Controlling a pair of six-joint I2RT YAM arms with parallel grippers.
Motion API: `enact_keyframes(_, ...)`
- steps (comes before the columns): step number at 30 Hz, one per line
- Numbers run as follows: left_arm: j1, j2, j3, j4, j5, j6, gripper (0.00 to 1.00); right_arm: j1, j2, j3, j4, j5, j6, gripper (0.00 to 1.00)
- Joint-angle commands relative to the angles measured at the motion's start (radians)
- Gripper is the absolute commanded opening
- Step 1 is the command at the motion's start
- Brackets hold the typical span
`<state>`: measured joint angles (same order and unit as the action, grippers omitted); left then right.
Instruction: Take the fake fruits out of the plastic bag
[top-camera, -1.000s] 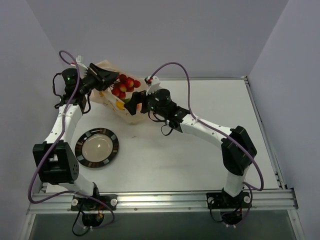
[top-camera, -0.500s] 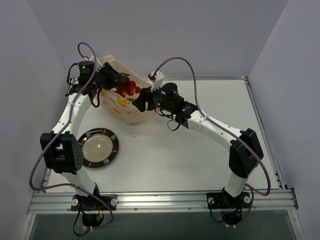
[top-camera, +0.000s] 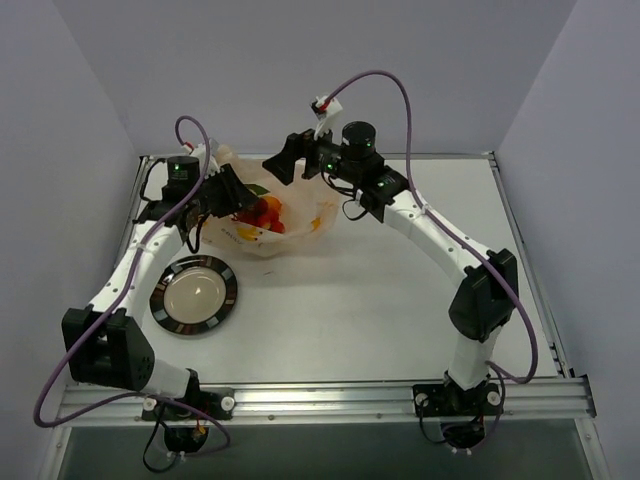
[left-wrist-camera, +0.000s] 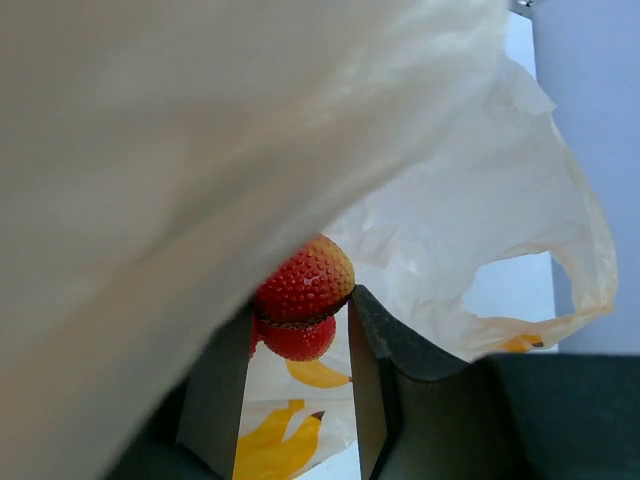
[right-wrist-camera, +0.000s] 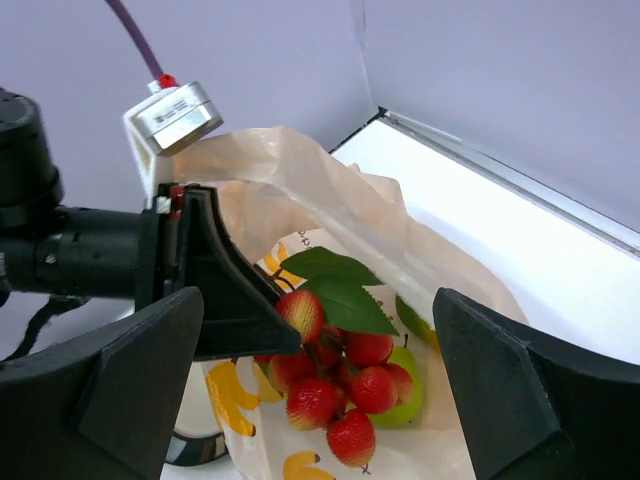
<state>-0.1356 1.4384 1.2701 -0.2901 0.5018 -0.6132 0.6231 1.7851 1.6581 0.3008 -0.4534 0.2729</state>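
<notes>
Peach-toned, crinkly translucent plastic bag (top-camera: 300, 225) with yellow banana prints, at 10 o'clock on the white table (top-camera: 400, 300); contents: fake fruits (right-wrist-camera: 345, 385), red strawberry-like pieces with green leaves and a yellow-green pear (right-wrist-camera: 408, 405). Left gripper (left-wrist-camera: 300, 300) inside the bag mouth, fingers pinching a red strawberry piece (left-wrist-camera: 305, 275); right gripper (right-wrist-camera: 318, 300) raised at the bag's 12 o'clock, fingers spread wide. Round black-rimmed plate (top-camera: 157, 296) at the bag's 7 o'clock, apart.

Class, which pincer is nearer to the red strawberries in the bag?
Left. The left pincer grips one of the red strawberries inside the plastic bag; the right pincer hangs open above, touching nothing.
</notes>
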Motion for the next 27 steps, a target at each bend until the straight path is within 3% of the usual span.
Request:
enact_keyframes(1, -0.021, -0.076, 0.04, -0.03, -0.095, 0.108, 0.02, 0.001, 0.098, 0.099, 0.004, -0.044, 0.023, 0.95)
enact_keyframes(9, -0.041, -0.088, 0.051, -0.057, -0.019, 0.154, 0.02, 0.017, 0.325, 0.259, 0.029, -0.199, 0.097, 0.94)
enact_keyframes(12, -0.048, -0.108, 0.034, -0.049, 0.012, 0.162, 0.02, 0.015, 0.342, 0.264, 0.11, -0.119, 0.149, 0.65)
enact_keyframes(13, -0.05, -0.118, 0.032, -0.047, 0.036, 0.164, 0.02, 0.017, 0.347, 0.269, 0.127, -0.088, 0.158, 0.39)
enact_keyframes(14, -0.052, -0.121, 0.031, -0.041, 0.049, 0.165, 0.02, 0.018, 0.35, 0.272, 0.136, -0.029, 0.182, 0.29)
enact_keyframes(16, -0.056, -0.136, 0.025, -0.021, 0.095, 0.162, 0.02, 0.021, 0.365, 0.27, 0.155, 0.021, 0.204, 0.13)
enact_keyframes(19, -0.061, -0.162, 0.043, -0.006, 0.119, 0.153, 0.02, 0.033, 0.385, 0.27, 0.136, 0.136, 0.196, 0.0)
enact_keyframes(22, -0.059, -0.209, 0.067, 0.026, 0.124, 0.121, 0.02, 0.044, 0.41, 0.275, 0.103, 0.237, 0.178, 0.0)
enact_keyframes(27, -0.056, -0.357, 0.046, 0.098, -0.085, 0.058, 0.02, 0.038, 0.435, 0.282, 0.083, 0.354, 0.186, 0.0)
